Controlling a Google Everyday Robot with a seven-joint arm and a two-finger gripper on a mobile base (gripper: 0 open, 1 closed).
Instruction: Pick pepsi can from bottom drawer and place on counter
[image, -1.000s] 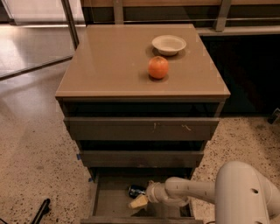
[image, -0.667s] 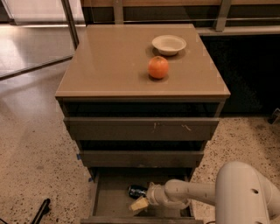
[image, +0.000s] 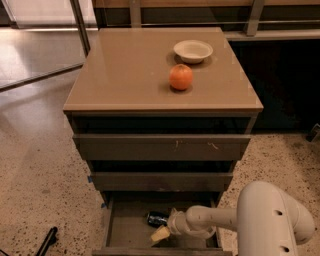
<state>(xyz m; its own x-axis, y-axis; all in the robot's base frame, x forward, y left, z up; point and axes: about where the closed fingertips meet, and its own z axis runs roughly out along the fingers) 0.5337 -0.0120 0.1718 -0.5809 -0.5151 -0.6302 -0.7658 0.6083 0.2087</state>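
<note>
Pepsi can (image: 157, 218) lies on its side toward the back of the pulled-out bottom drawer (image: 116, 230). Just beside it to the right, the gripper (image: 162, 231) sits inside the drawer; it is open. On the counter (image: 125, 75) rest an orange (image: 180, 77) and a bowl (image: 193, 50)

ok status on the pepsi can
Gripper in open bottom drawer, beside pepsi can. Can not yet lifted. Orange and bowl on counter's right half.

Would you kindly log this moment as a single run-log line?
stage: pick | end effector: inside bottom drawer, beside pepsi can | counter: no can yet
</note>
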